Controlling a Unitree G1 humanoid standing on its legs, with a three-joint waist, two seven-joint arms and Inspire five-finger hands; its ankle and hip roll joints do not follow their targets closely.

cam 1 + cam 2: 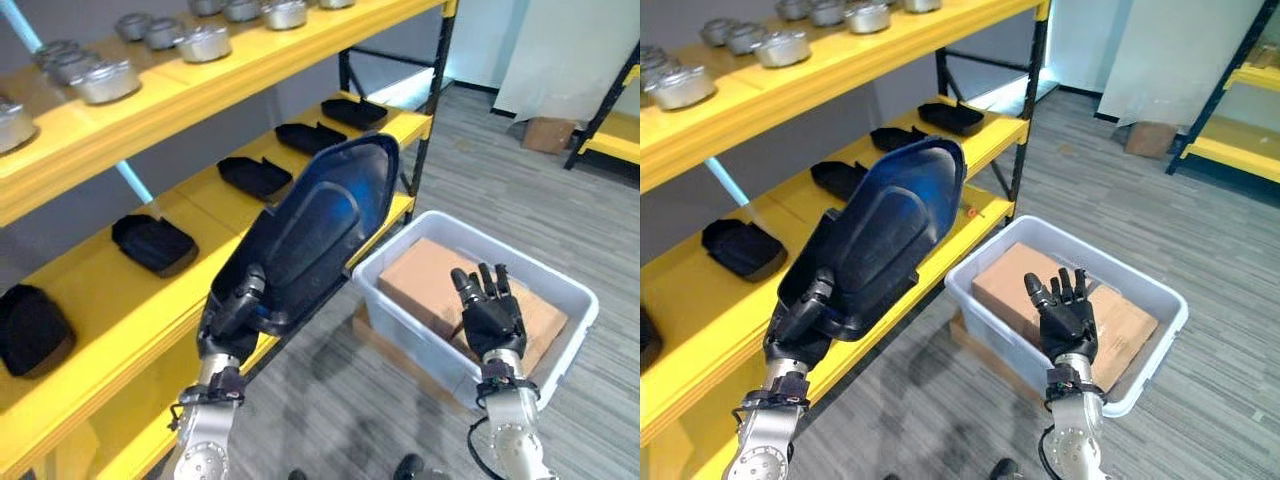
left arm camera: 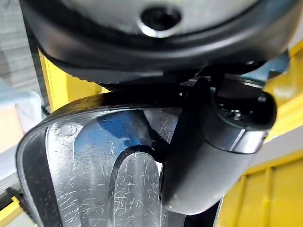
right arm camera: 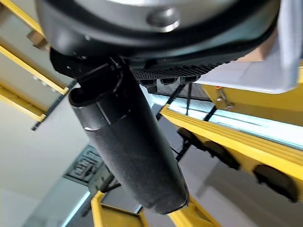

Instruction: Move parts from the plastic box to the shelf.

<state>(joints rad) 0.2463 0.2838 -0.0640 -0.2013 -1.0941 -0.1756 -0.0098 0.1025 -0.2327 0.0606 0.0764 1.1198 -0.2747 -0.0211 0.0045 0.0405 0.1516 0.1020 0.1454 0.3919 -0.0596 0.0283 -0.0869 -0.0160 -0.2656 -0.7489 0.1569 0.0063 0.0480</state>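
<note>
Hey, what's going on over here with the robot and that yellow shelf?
The robot's left hand grips a large dark blue-black moulded plastic part, holding it up beside the middle level of the yellow shelf, where similar black parts lie in a row. Its right hand hovers open above the pale plastic box, which holds brown cardboard.

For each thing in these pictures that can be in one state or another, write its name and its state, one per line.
left hand: shut on the black part, holding it up by its lower end.
black part: lifted, tilted, in front of the shelf.
right hand: open, fingers straight, holding nothing, above the plastic box.
plastic box: on the floor, lidless, with cardboard inside.
shelf: middle level holds a row of black parts lying flat.
</note>
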